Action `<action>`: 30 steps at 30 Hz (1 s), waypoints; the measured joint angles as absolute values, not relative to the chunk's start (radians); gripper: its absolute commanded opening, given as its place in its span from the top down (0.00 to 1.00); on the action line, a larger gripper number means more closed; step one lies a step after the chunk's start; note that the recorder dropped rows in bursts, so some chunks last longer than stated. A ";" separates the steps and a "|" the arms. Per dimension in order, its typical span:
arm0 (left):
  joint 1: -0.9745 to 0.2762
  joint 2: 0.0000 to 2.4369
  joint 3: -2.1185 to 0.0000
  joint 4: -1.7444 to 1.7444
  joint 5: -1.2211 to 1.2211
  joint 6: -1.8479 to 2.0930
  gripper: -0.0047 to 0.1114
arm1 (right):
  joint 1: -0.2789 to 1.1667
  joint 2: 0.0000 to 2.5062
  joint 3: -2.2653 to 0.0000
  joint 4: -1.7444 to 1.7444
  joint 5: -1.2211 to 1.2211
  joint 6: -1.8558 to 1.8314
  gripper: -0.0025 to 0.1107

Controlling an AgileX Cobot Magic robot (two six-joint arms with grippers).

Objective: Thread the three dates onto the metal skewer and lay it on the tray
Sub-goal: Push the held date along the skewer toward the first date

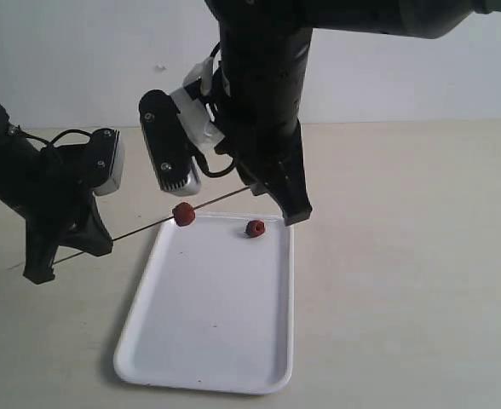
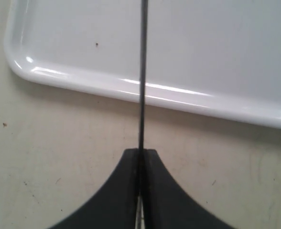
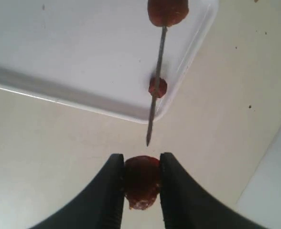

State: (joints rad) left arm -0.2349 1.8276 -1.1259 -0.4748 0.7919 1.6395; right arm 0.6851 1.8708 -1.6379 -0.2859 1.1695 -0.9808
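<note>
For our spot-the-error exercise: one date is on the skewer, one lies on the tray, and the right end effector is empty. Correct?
No: the right wrist view shows the right end effector gripping the third date. The rest holds.

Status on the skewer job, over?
Left gripper shut on skewer. Right gripper holds second date off the tip. First date threaded, third date loose on tray. Gap clear.

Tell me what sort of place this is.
Most likely a robotics lab or test bench rather than a kitchen: a bare pale tabletop, a plain white wall behind it, and two black robot arms over a lone white tray.
</note>
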 measured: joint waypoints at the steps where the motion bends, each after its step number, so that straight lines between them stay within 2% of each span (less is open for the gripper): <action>1: -0.235 1.828 -1.126 -0.475 0.796 1.646 0.96 | 0.685 1.871 -1.638 -0.296 1.169 -0.975 0.75; 30: -0.235 1.795 -1.126 -0.525 0.801 1.720 0.96 | 0.685 1.871 -1.638 -0.283 1.167 -0.947 0.75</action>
